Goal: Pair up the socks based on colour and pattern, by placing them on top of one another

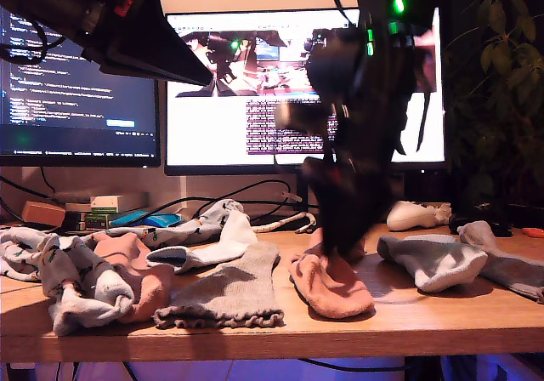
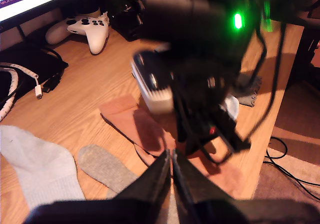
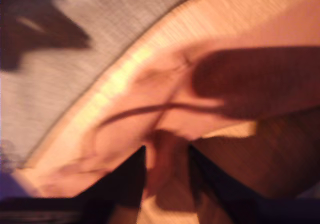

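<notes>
Twin-arm rig at a wooden worktop (image 1: 425, 317) strewn with socks. The second tool (image 1: 344, 245) stands low near the middle of the exterior view, over a salmon-pink sock (image 1: 336, 292) that lies on the worktop. In the second wrist view its two dark fingers (image 3: 135, 176) are apart over that pink fabric (image 3: 150, 84), gripping nothing. The first tool (image 1: 202, 76) hangs high at the exterior view's upper left, well clear of the worktop. The first wrist view shows its jaws drawn together with only a thin slit between them (image 2: 171, 156) and nothing gripped, looking down on the second arm and the pink sock (image 2: 135, 119) beneath it. Just beside that sock, toward the exterior view's left, lies a grey sock with a frilled cuff (image 1: 229, 292). A pale ribbed sock (image 1: 212, 249) rests behind the grey one. Farther left, a second pink sock (image 1: 136, 266) is bunched against a pale printed sock (image 1: 72, 283). Toward the exterior view's right a light blue-white sock (image 1: 433, 258) lies near another greyish sock (image 1: 510, 266). A white game controller (image 1: 412, 215) sits at the back of the worktop, in front of a lit monitor (image 1: 255, 117).
</notes>
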